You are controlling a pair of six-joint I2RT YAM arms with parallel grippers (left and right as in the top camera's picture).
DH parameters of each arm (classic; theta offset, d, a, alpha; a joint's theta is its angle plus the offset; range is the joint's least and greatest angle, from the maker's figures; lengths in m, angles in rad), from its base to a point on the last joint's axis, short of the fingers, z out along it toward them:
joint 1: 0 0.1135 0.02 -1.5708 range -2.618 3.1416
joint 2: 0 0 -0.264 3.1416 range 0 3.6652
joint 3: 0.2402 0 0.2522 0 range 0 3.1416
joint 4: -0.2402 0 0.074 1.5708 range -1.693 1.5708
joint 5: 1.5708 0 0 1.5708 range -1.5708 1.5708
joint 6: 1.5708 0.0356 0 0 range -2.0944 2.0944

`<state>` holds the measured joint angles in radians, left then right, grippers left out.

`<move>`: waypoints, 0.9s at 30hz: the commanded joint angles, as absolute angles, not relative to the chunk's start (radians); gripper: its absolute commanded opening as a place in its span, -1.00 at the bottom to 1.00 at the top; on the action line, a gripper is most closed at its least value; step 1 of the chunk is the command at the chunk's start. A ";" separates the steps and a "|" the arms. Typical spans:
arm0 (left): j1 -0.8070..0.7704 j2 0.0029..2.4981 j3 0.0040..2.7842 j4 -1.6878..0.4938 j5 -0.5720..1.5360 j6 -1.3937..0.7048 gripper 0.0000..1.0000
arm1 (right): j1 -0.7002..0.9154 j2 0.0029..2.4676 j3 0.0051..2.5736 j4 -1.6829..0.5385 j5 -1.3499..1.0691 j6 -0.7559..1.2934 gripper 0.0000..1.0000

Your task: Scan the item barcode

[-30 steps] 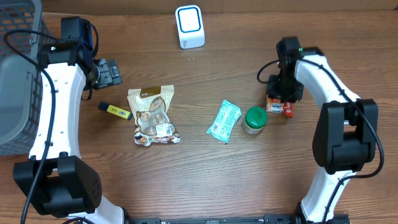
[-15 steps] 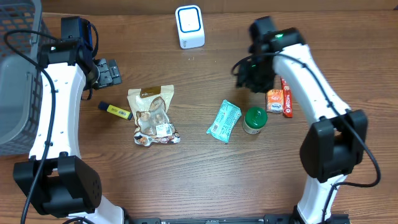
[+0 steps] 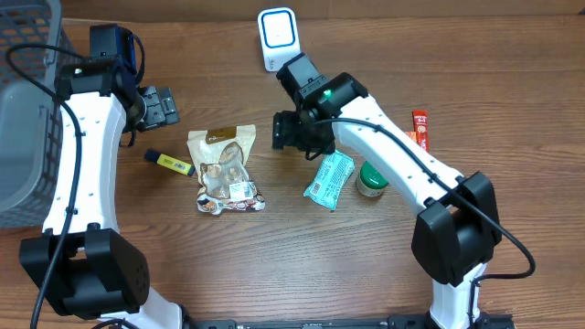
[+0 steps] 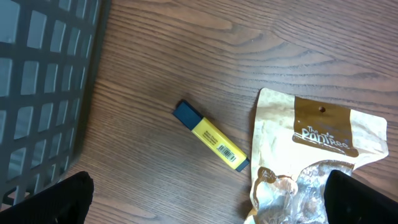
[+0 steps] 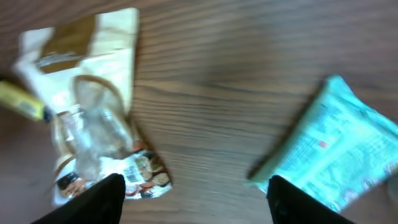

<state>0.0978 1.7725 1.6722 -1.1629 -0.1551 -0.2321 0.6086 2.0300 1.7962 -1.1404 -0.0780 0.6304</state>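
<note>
Entry: no item is held, so the item to be scanned is judged from position only. The snack pouch [image 3: 224,169] and the teal packet [image 3: 329,178] both lie flat on the table [image 3: 274,265] mid-scene, the pouch left of the packet, the two apart. A printed label [image 3: 239,190] (probably the barcode) is seen face-up at the pouch's near end. The white scanner [image 3: 279,38] stands at the far edge, well apart from both. Nothing is presented to it. The scan is judged not yet done for whichever of these is meant, with pick-up, carry and presentation all left.

The right gripper [image 3: 291,133] is found hovering over bare wood between pouch and packet, nearer the packet's far end. Its fingers [image 5: 93,199] are spread wide with nothing between them. The right arm is stretched from the near right toward the far left, passing partly over a green-lidded jar [image 3: 374,178]. The left gripper [image 3: 160,107] is held far left beside the grey basket [image 3: 23,110], fingers fully apart and empty, looking down on a yellow highlighter [image 4: 211,144].
</note>
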 commanded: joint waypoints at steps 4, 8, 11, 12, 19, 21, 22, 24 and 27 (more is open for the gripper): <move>0.091 1.758 1.672 -1.163 -0.164 -0.224 1.00 | 0.621 2.009 1.689 -1.196 0.251 0.918 0.42; 0.091 1.758 1.672 -1.163 -0.164 -0.224 1.00 | 0.617 2.009 1.568 -1.114 0.255 0.925 0.43; 0.091 1.758 1.672 -1.163 -0.164 -0.224 1.00 | 0.611 2.009 1.480 -1.079 0.301 1.000 0.43; 0.091 1.758 1.672 -1.163 -0.164 -0.224 1.00 | 0.607 2.009 1.452 -1.055 0.302 1.000 0.43; 0.091 1.758 1.672 -1.163 -0.164 -0.224 1.00 | 0.618 2.009 1.348 -0.851 0.056 0.991 0.43; 0.091 1.758 1.672 -1.163 -0.164 -0.224 1.00 | 0.633 2.009 1.348 -0.824 0.008 0.992 0.43; 0.091 1.758 1.672 -1.163 -0.164 -0.224 1.00 | 0.637 2.009 1.348 -0.815 -0.003 0.992 0.43; 0.091 1.758 1.672 -1.163 -0.164 -0.224 1.00 | 0.650 2.009 1.348 -0.786 -0.035 0.992 0.43; 0.091 1.758 1.672 -1.162 -0.164 -0.224 1.00 | 0.674 2.009 1.351 -0.720 -0.066 0.996 0.45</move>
